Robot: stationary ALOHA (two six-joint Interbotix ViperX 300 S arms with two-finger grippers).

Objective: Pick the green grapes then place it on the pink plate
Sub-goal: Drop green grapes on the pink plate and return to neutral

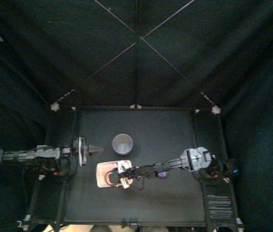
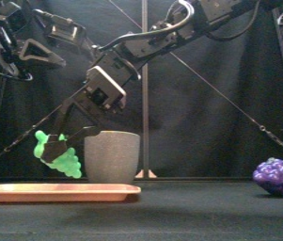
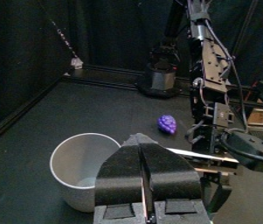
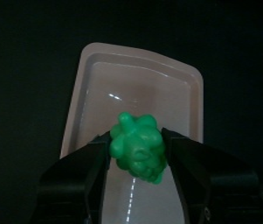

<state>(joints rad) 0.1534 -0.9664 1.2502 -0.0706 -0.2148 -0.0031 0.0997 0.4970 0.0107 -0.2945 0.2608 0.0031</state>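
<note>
A bunch of green grapes (image 2: 58,154) hangs just above the left part of the flat pink plate (image 2: 55,192). My right gripper (image 2: 65,139) is shut on it, reaching in from the right past the middle. In the right wrist view the green grapes (image 4: 140,150) sit between the jaws of the right gripper (image 4: 140,159), with the pink plate (image 4: 140,83) directly underneath. The top view shows the right gripper (image 1: 121,172) over the pink plate (image 1: 103,178). My left gripper (image 3: 145,150) is shut and holds nothing, raised at the left (image 1: 85,152).
A tall grey speckled cup (image 2: 111,156) stands right behind the plate, close to the held grapes; it also shows as the grey cup (image 1: 122,142) and the cup (image 3: 82,168). A purple grape bunch (image 2: 279,176) lies on the table at the right, also seen as purple grapes (image 3: 168,123).
</note>
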